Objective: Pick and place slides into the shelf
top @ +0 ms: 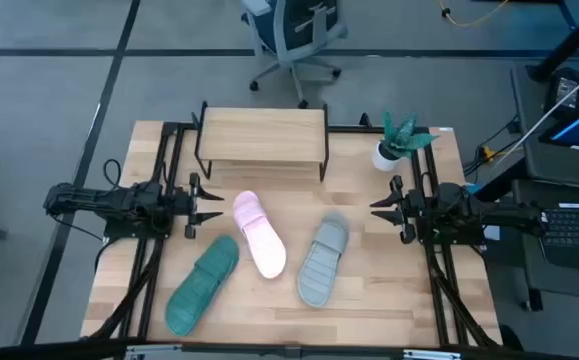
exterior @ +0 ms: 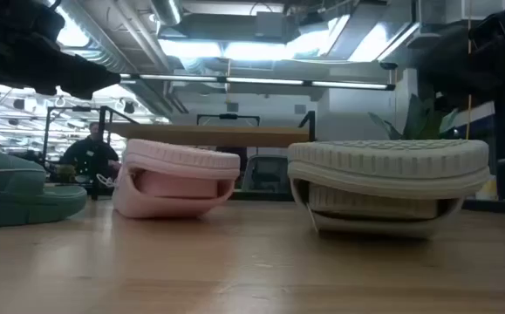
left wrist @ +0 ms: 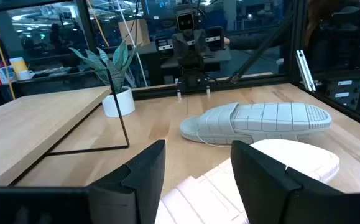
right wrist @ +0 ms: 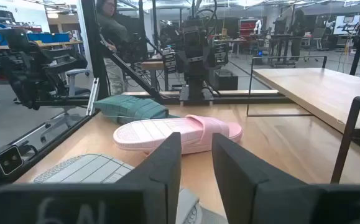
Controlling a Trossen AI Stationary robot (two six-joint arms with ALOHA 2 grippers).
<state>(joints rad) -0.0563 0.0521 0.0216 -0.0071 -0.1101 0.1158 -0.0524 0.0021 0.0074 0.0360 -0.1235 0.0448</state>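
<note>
Three slides lie sole-up on the wooden tabletop: the pale pink one (top: 259,235) in the middle, the grey one (top: 323,260) to its right, the teal green one (top: 202,284) at the near left. The shelf (top: 261,135) stands at the far edge on thin black legs, its plank top bare. My left gripper (top: 212,205) is open at the table's left, just left of the pink slide's far end (left wrist: 291,155). My right gripper (top: 377,207) is open at the table's right, beyond the grey slide's far end (right wrist: 86,171).
A small potted plant (top: 399,140) stands at the far right beside the shelf. Black frame rails (top: 159,240) run along both table sides. An office chair (top: 294,40) stands beyond the far edge. A person (exterior: 91,153) shows in the room behind.
</note>
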